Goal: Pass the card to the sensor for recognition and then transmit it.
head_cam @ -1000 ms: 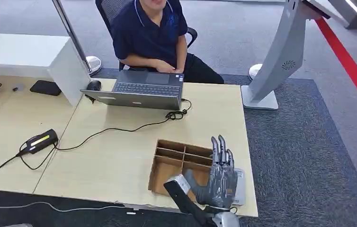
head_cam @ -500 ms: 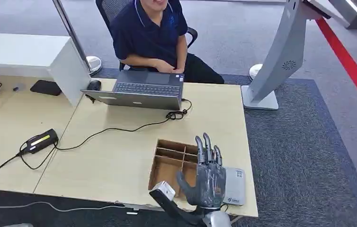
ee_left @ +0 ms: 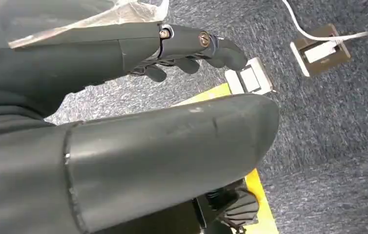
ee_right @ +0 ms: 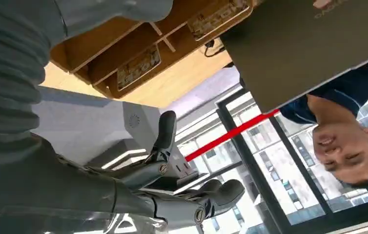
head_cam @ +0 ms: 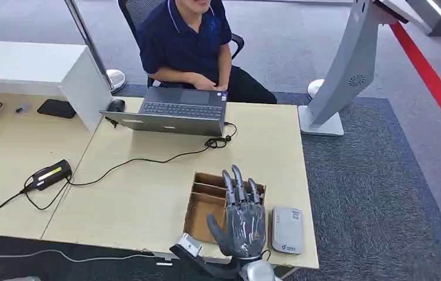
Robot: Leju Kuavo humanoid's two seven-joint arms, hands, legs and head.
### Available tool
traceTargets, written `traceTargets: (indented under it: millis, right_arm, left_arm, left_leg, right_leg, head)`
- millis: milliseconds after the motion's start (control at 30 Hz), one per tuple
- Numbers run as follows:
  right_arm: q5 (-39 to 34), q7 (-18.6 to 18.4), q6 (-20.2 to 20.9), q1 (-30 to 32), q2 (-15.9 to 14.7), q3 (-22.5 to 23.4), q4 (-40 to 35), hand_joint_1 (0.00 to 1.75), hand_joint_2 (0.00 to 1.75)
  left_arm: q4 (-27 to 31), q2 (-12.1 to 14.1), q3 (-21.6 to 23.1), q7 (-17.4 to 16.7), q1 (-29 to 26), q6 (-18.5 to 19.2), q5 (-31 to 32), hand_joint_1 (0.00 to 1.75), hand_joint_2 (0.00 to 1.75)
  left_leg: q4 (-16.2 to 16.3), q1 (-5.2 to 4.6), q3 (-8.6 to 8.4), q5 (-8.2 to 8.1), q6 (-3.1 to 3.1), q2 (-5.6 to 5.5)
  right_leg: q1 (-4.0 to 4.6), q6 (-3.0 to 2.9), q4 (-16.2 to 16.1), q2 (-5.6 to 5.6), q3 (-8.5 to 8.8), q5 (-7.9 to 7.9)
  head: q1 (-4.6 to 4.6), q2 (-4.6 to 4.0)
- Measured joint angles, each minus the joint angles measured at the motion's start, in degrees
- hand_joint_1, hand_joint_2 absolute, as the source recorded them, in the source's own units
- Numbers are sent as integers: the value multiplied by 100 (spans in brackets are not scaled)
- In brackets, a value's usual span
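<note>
The work surface is a pale wood-grain table (head_cam: 148, 199) butted against a second table of the same finish at 9 o'clock, both standing on grey-blue carpet (head_cam: 376, 193). At 12 o'clock a person (head_cam: 189, 41) in a dark blue polo shirt sits in a black office chair behind an open grey laptop (head_cam: 174, 114); a black cable (head_cam: 142, 159) runs from the laptop across the table to a black power brick with a yellow label (head_cam: 50, 174) at 9 o'clock. A white partition panel (head_cam: 83, 88) stands between the two tables, with a black mouse (head_cam: 116, 105) at its foot. At 2 o'clock a grey kiosk pedestal (head_cam: 341, 76) rises from the carpet, and a red floor stripe (head_cam: 434, 82) runs beyond it. Near the front edge, at 5 o'clock, sits a brown divided wooden tray (head_cam: 206, 199); the right wrist view shows cards (ee_right: 138, 68) lying in its compartments. Just beside the tray, toward 4 o'clock, lies the grey sensor (head_cam: 287, 229), flat on the table. The right hand (head_cam: 243, 219) is raised over the tray, fingers extended and spread, grasping nothing. The left hand (ee_left: 182, 48) hangs over carpet with fingers extended and nothing between them; it is open.
</note>
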State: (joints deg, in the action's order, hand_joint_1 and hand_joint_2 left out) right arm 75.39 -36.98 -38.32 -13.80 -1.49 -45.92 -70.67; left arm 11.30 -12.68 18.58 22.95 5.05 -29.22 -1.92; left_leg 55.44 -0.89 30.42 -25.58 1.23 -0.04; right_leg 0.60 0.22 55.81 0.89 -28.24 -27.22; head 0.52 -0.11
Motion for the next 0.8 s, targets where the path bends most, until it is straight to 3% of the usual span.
traceTargets:
  millis: [800]
  right_arm:
    - [-383,-37,256,461,-354,223,64,0,175]
  left_arm:
    - [2,94,568,0,34,-2,0,0,0]
  left_leg:
    - [1,0,0,0,0,1]
  right_leg:
    - [-1,1,-1,0,-3,0]
  head:
    - [0,0]
